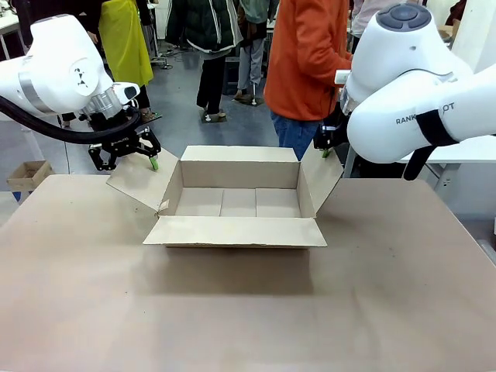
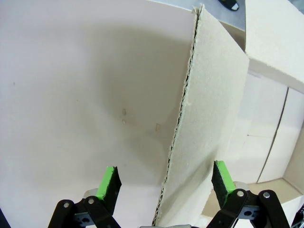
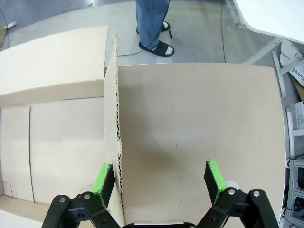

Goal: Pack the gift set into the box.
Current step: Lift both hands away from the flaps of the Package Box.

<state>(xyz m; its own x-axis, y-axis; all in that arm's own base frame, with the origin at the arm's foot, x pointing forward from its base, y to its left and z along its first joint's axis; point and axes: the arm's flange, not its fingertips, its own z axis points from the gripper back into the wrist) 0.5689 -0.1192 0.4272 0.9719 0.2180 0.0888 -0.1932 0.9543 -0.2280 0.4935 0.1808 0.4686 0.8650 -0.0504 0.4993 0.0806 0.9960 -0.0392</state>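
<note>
Front view, box (image 1: 232,231): it sits open in the middle of the table (image 1: 232,318), all four flaps folded out and its cardboard floor showing.
Front view, left gripper (image 1: 126,160): I hang it over the upper edge of the left side flap (image 1: 139,182), fingers spread, at the box's left end.
Front view, right gripper (image 1: 325,147): it sits at the top of the right side flap (image 1: 322,178), mostly hidden behind my own right arm. From here I cannot tell how its fingers stand.
Front view, person (image 1: 306,54): stands at the far side, just behind the box.
Left wrist view, left gripper (image 2: 166,180): my green pads (image 2: 108,183) are wide apart and pinch nothing.
Left wrist view, left side flap (image 2: 209,109): it rises tilted between my two fingers, its corrugated edge near the middle of the gap. Bare table (image 2: 71,95) lies on one side and the box (image 2: 270,133) floor on the other.
Right wrist view, right gripper (image 3: 159,175): fingers spread, holding nothing.
Right wrist view, right side flap (image 3: 111,118): seen almost edge-on, it stands between my pads (image 3: 213,175), just beside the picture-left one and well apart from the other. I cannot tell whether it touches the nearer pad.
Right wrist view, box (image 3: 61,137): its floor lies on the far side of that flap from the table (image 3: 199,123).
</note>
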